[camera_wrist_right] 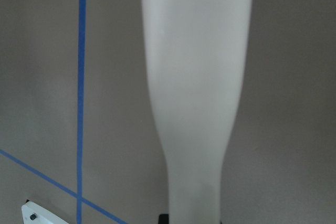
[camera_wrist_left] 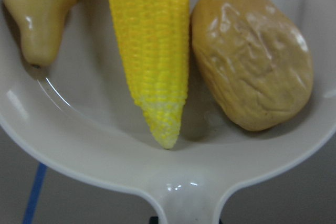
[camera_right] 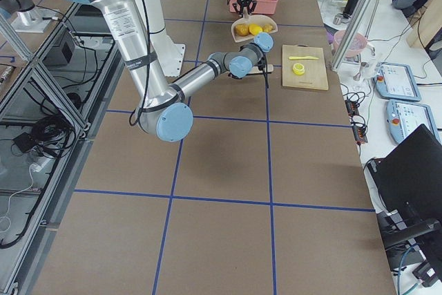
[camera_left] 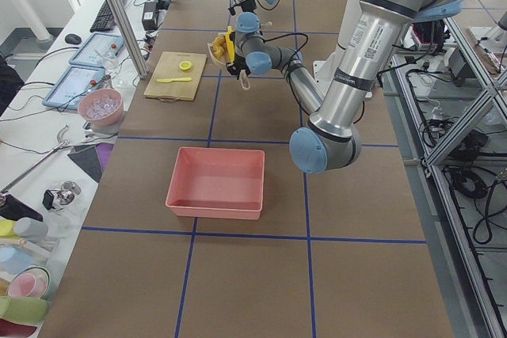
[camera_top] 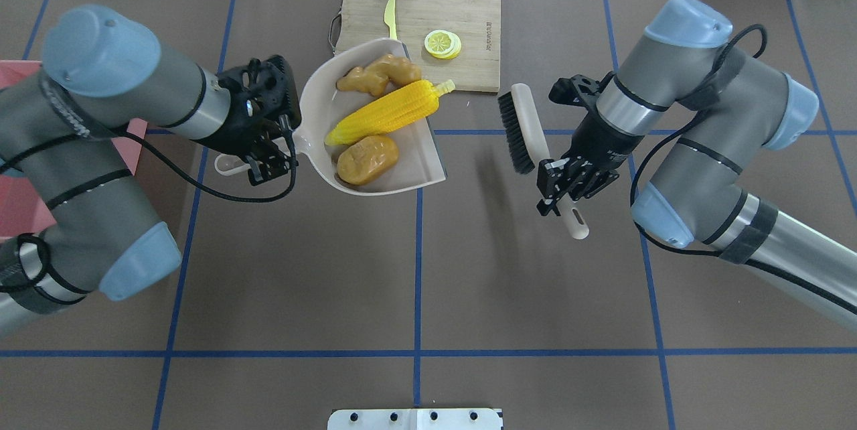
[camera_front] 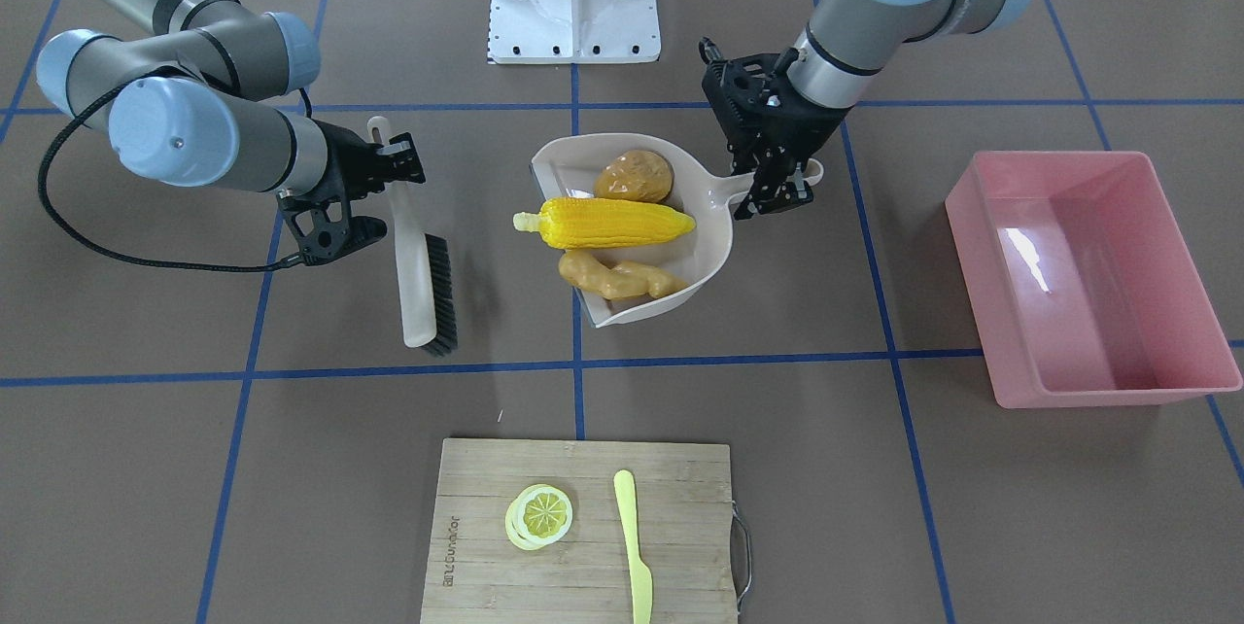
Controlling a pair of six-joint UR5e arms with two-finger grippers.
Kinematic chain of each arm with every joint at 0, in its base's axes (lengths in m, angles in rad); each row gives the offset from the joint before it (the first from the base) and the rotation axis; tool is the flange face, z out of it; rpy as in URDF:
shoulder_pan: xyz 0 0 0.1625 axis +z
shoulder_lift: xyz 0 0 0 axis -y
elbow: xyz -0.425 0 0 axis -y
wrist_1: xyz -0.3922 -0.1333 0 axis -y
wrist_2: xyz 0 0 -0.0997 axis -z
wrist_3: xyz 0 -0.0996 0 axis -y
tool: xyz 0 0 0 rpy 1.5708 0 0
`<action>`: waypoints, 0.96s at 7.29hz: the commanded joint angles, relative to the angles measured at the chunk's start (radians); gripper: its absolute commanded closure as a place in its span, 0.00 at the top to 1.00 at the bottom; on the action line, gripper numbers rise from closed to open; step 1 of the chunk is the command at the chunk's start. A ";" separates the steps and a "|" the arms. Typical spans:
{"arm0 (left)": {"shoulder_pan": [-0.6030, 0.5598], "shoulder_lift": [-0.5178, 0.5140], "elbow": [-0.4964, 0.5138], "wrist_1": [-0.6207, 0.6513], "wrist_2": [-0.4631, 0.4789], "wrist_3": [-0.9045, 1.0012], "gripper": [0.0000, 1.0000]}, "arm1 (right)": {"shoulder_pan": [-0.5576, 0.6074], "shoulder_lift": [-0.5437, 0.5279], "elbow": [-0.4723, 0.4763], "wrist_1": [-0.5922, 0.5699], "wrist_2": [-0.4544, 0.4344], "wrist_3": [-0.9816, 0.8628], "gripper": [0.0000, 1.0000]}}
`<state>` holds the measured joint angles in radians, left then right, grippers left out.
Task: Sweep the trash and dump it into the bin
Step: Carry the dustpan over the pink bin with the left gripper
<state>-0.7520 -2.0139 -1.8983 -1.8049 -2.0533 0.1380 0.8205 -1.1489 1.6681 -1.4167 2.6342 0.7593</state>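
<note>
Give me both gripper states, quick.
Left gripper: shut on the dustpan, by its handle.
Right gripper: shut on the brush, by its handle.

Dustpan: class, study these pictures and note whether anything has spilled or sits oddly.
Nothing has spilled: corn, potato and ginger all lie in the dustpan, held by the left hand. Only oddity: the corn's pale end pokes past the open lip. The right hand grips the brush.
</note>
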 commanded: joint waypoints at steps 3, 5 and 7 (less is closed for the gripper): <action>-0.209 0.124 -0.070 0.002 -0.117 -0.003 0.00 | 0.134 -0.158 0.201 -0.299 -0.191 -0.003 0.00; -0.272 0.177 -0.071 -0.001 -0.172 0.003 0.00 | 0.134 -0.364 0.237 -0.304 -0.250 -0.254 0.00; -0.354 0.254 -0.071 -0.005 -0.249 0.006 0.00 | 0.152 -0.463 0.216 -0.301 -0.257 -0.359 0.00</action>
<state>-1.0552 -1.8066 -1.9691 -1.8065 -2.2536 0.1424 0.9664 -1.5447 1.8956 -1.7193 2.3869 0.4673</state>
